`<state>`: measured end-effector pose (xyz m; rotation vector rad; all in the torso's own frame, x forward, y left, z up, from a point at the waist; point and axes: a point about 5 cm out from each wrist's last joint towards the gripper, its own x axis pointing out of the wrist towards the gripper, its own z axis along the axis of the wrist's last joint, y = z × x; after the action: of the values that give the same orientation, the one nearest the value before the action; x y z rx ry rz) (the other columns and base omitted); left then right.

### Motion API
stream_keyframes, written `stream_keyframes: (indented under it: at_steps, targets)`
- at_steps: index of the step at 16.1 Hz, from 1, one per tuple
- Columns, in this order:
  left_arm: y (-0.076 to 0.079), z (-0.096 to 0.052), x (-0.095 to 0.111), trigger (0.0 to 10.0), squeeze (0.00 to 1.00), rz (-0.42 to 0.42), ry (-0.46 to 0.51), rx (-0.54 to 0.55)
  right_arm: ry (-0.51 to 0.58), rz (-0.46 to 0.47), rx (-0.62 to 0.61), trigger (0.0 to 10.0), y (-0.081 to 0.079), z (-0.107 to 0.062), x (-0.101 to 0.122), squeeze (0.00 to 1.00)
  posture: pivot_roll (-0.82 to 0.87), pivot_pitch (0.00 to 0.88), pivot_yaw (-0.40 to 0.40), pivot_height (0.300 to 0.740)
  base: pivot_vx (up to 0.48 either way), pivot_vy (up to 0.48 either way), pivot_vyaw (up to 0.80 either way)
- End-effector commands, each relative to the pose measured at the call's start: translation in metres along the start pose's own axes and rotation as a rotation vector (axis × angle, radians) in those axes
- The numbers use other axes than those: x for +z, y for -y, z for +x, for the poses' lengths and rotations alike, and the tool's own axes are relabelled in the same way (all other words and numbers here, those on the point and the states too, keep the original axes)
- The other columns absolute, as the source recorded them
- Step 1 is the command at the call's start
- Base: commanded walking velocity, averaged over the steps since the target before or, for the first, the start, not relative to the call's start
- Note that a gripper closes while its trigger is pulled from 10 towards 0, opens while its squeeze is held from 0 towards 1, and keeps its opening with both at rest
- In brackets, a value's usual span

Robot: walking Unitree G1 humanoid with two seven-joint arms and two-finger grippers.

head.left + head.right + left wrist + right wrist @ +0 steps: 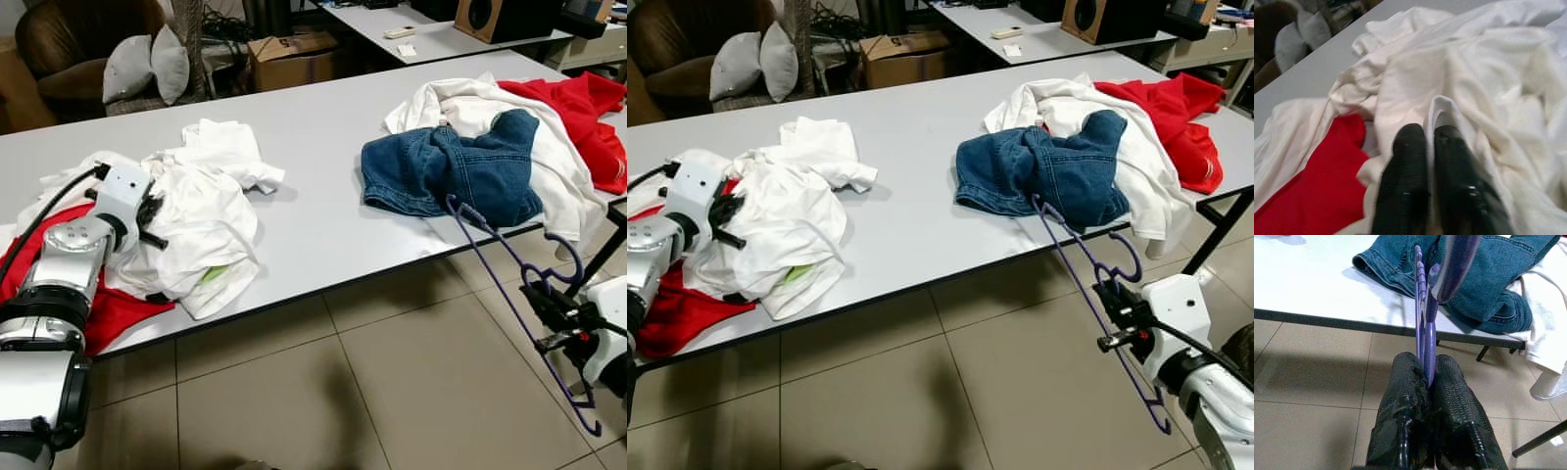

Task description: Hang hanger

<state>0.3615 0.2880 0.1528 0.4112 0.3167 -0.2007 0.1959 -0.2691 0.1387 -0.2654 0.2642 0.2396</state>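
A purple hanger [490, 267] slants from the table's front edge by the jeans [451, 166] down over the floor, its hook near my right wrist. My right gripper [1424, 363] is shut on the hanger's thin bar [1421, 308], off the table's front right side [1119, 305]. My left gripper [1424, 130] is shut on a fold of the crumpled white shirt [201, 211] at the table's left end. A red garment [113, 313] lies under that shirt.
The long grey table [313, 215] also carries white [549, 166] and red clothes [583, 108] at its right end. Behind it stand a brown chair with grey cushions [147, 64], a cardboard box [294, 59] and another table [431, 34]. Tiled floor [392, 392] lies in front.
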Motion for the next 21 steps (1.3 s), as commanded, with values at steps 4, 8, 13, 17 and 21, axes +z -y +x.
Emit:
stream_keyframes:
  at_steps: [4,8,13,17,21]
  targets:
    - [-0.028,-0.012,0.028,10.0,1.0,0.056,0.079,0.009,-0.008,0.002,0.016,10.0,-0.005,0.003,-0.001,0.0,-0.12,0.0,0.077,0.74,0.0,0.0,0.0]
    - [-0.015,-0.029,0.043,10.0,1.0,0.068,0.117,-0.423,0.003,0.007,0.057,10.0,-0.012,0.009,0.002,0.0,-0.09,0.0,0.074,0.74,0.0,0.0,0.0]
    - [0.031,-0.04,0.01,10.0,0.0,0.142,-0.052,-0.719,0.009,-0.004,0.156,10.0,-0.029,0.017,0.005,0.0,-0.07,0.0,0.06,0.74,0.0,0.0,0.0]
    - [0.051,-0.051,-0.008,10.0,0.0,0.207,-0.176,-0.757,0.012,-0.006,0.188,10.0,-0.033,0.022,0.006,0.0,-0.06,0.0,0.043,0.74,0.0,0.0,0.0]
    - [0.045,-0.04,-0.004,0.0,0.0,0.291,-0.131,-0.582,0.023,-0.017,0.193,10.0,-0.035,0.028,0.009,0.0,-0.06,0.0,0.056,0.74,0.0,0.0,0.0]
